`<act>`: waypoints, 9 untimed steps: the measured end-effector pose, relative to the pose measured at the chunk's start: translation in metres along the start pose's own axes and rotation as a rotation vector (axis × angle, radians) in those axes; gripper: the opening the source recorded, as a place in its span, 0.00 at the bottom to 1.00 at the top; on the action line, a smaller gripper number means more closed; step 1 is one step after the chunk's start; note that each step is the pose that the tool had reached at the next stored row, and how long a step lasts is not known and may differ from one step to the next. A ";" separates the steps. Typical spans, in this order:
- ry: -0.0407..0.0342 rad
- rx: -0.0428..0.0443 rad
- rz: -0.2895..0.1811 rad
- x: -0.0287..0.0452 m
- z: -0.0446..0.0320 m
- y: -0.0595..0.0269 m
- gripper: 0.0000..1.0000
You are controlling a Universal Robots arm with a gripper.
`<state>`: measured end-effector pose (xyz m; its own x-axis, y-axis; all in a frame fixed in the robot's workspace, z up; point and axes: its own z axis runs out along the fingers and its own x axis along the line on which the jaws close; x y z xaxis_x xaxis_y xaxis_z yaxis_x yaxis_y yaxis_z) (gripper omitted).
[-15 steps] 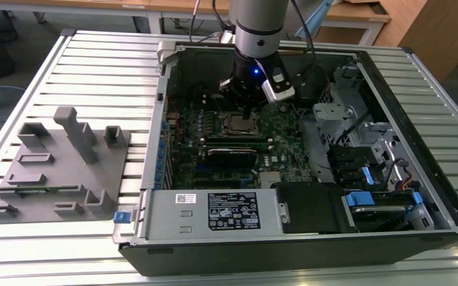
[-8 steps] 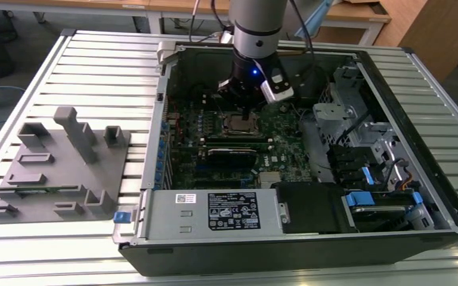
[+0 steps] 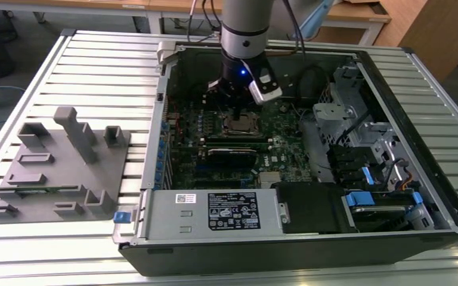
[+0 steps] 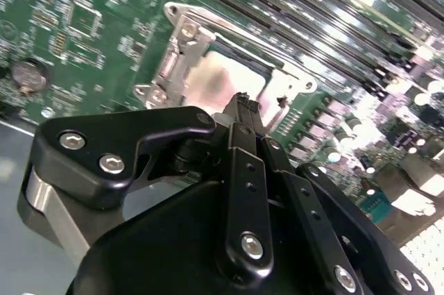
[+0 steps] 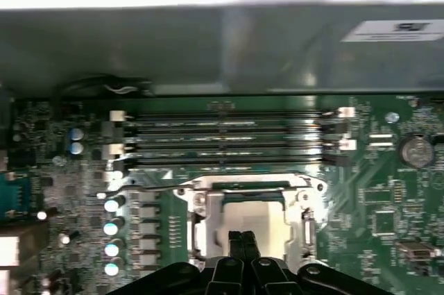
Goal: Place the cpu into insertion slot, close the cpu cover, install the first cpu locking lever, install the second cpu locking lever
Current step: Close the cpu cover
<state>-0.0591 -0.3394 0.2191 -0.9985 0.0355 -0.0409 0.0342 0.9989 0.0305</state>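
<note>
One big open PC case (image 3: 293, 253) lies flat on the slatted table (image 3: 93, 53), w/ a grey parts fixture (image 3: 62, 173) well apart on the exterior view's left. Inside it, the green motherboard (image 3: 288, 134) fills the left half in that view. The arm (image 3: 245, 24) reaches straight down at the socket, towards the far side of the board.

Next size down is the cpu cover (image 5: 200, 201), a thin silvery frame. In both wrist views it looks folded flat around the cpu (image 5: 253, 213), and the chip's dull silver-tan top shows thru the window. So afaict the chip sits in the slot w/ the cover over it. A thin wire lever (image 5: 142, 185) runs along the cover edge that faces the memory slots (image 5: 222, 144). Can't tell if it's hooked.

Gripper (image 5: 242, 239): fingers pressed together, nothing between them, tips at the window's far edge. Touching or just above, can't say which.

Handling, imo:
- **cpu:** light and rigid but fragile, so take it by the side edges only and never squeeze across the flat top.
- **cover:** light, stiff sheet metal, prob hinged. Push on the frame rim, not on the chip.
- **lever:** springy, smooth and skinny, so likely to slip off closed tips. Bear on its bent end.
</note>
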 end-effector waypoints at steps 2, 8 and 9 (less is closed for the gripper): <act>-0.0001 -0.0001 -0.001 0.0042 0.0004 -0.0001 0.11; -0.0001 0.0000 -0.002 0.0130 0.0040 -0.0006 0.11; -0.0001 0.0000 -0.002 0.0134 0.0041 -0.0006 0.11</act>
<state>-0.0723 -0.3394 0.2144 -0.9986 0.0338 -0.0411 0.0325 0.9990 0.0304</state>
